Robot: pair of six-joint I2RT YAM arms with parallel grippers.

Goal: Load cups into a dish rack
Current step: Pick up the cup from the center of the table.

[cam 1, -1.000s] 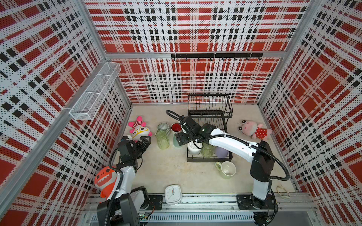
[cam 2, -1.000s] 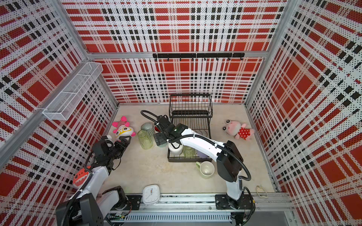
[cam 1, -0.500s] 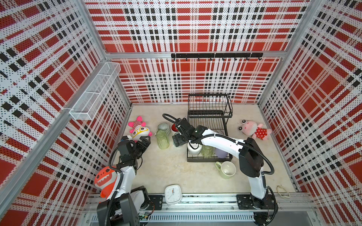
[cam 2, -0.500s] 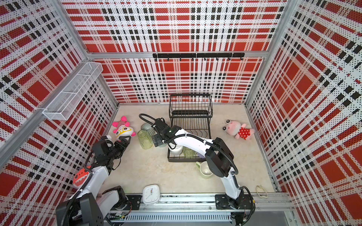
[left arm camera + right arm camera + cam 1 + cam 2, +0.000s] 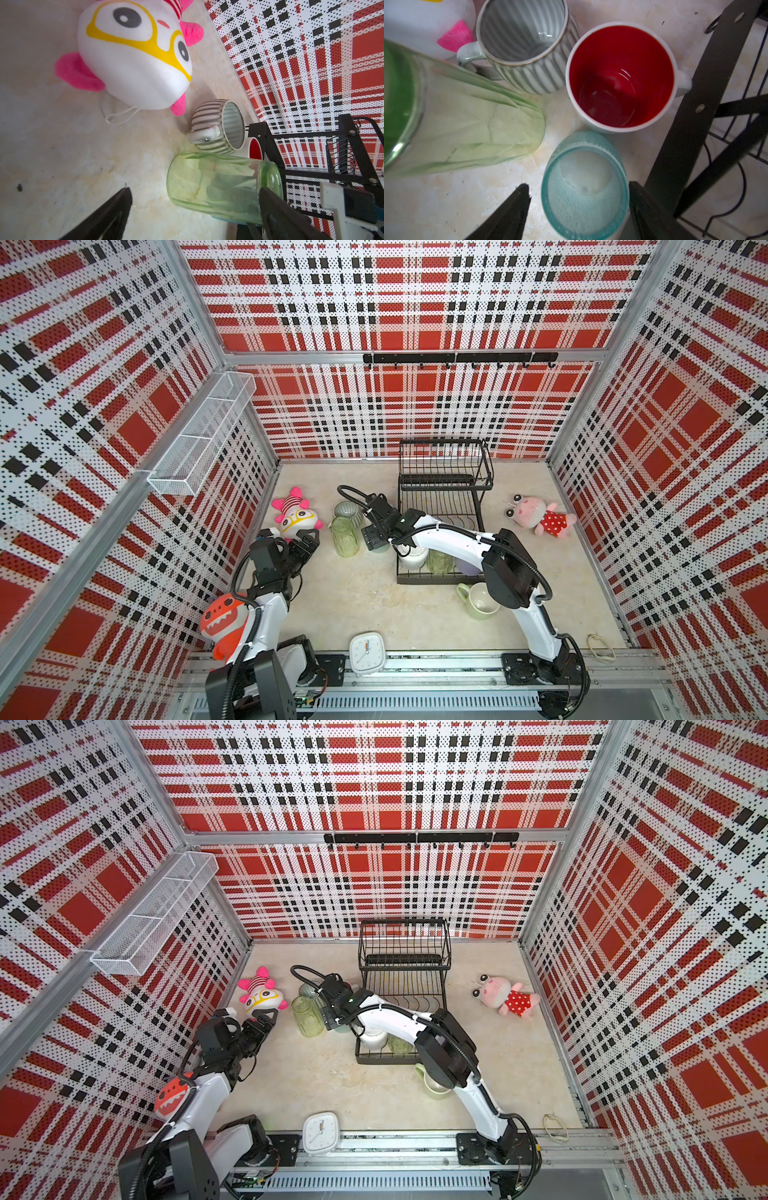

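Enclosure walled in red plaid pegboard, with a beige stone-look floor (image 5: 374,605). The rack (image 5: 436,480) stands at back centre.

Right gripper (image 5: 578,185): positioned over the teal tumbler (image 5: 583,209), jaws spread astride it. One finger (image 5: 645,212) lies at the rim on the rack side. The other finger (image 5: 508,214) is apart from it, with bare floor between. Not clenched on anything.

Teal tumbler: on the floor outside the rack, just beside its side frame. It is upright, mouth up, long axis vertical, and the wrist view looks straight down into it.

Near it stand the red mug (image 5: 618,76) and the ribbed mug (image 5: 525,41), both upright with mouths up, and the glass (image 5: 467,124), upside down. The ribbed mug's handle points toward the plush (image 5: 297,518).

Left gripper (image 5: 306,540): jaws wide apart, empty, low over the floor just short of the plush.

Rack, lower tier: white mug (image 5: 411,558), second glass (image 5: 438,562) and lavender tumbler (image 5: 467,566), partly hidden by the right arm. The pale-green mug (image 5: 480,601) is on the floor just in front of the rack.
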